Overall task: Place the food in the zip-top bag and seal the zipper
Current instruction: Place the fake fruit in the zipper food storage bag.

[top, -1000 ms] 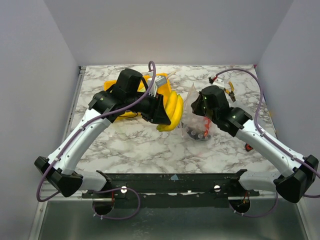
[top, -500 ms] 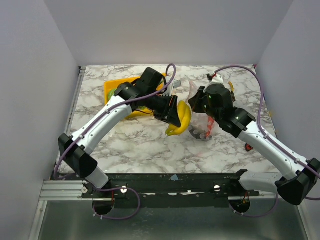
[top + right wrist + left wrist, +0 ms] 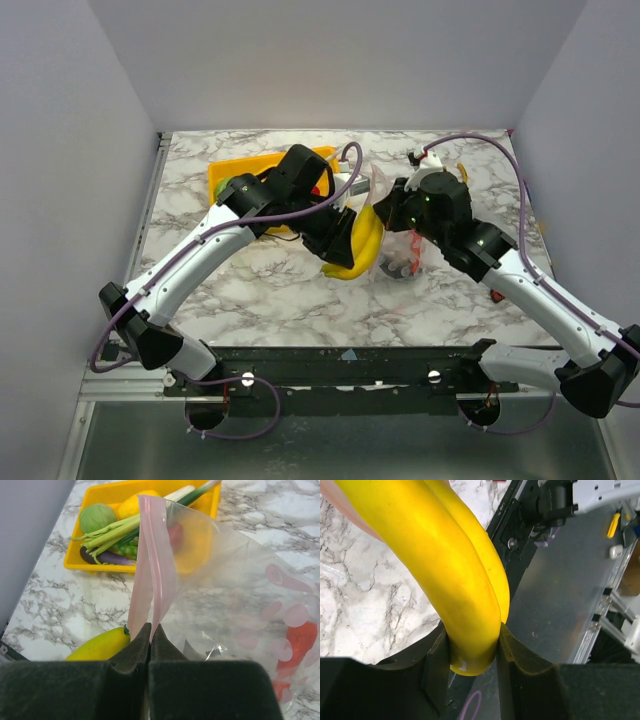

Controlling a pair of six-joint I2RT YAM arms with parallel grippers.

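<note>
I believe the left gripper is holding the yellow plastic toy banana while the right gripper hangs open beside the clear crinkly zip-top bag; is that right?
Not quite: the right gripper is not open. The right wrist view shows it shut on the thin pink zipper strip of the clear crinkly zip-top bag. The left gripper does hold the yellow plastic toy banana.

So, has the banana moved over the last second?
Yes. The banana went right in the left gripper, away from the yellow tray, toward the bag.
</note>
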